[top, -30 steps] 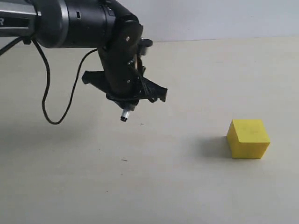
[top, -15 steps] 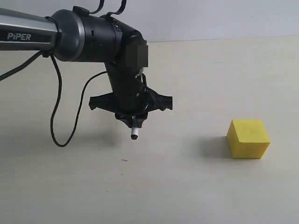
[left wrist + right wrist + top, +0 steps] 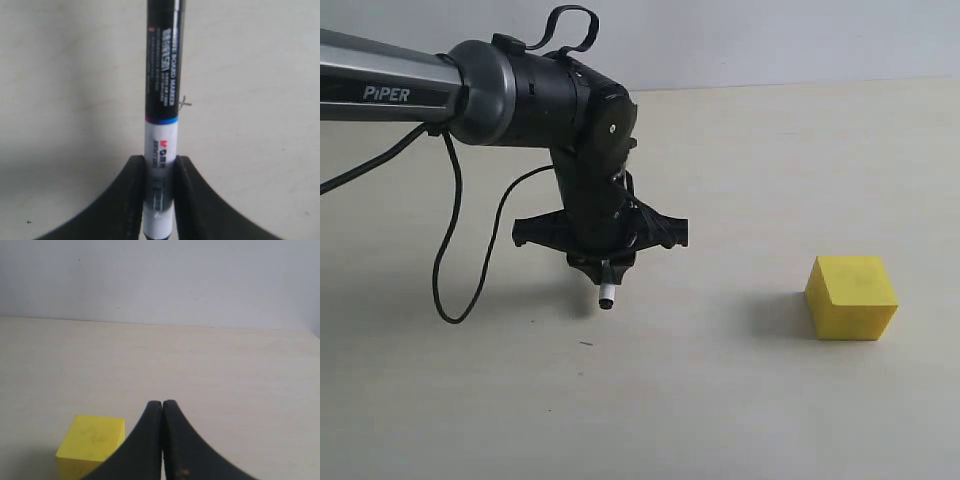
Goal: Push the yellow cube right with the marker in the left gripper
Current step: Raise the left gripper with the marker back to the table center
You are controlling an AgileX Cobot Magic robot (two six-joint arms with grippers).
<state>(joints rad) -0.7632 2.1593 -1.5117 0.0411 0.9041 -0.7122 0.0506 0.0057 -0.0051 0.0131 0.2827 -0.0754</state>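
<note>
The yellow cube (image 3: 851, 297) sits on the beige table at the right, also seen in the right wrist view as the yellow cube (image 3: 92, 440). My left gripper (image 3: 604, 268) hangs well to the cube's left, pointing down, shut on the marker (image 3: 607, 295), whose white end with a black tip pokes out just above the table. In the left wrist view the left gripper (image 3: 159, 165) clamps the marker (image 3: 161, 95) on its white barrel, the dark labelled part reaching away. My right gripper (image 3: 162, 405) is shut and empty, with the cube beside one finger.
A black cable (image 3: 445, 250) loops down from the left arm over the table at the left. A pale wall (image 3: 160, 275) rises behind the table's far edge. A small dark mark (image 3: 585, 343) lies on the table near the marker tip.
The left arm has swung right and down, bringing the marker tip closer to the table and a little nearer the cube. The cube has not moved.
</note>
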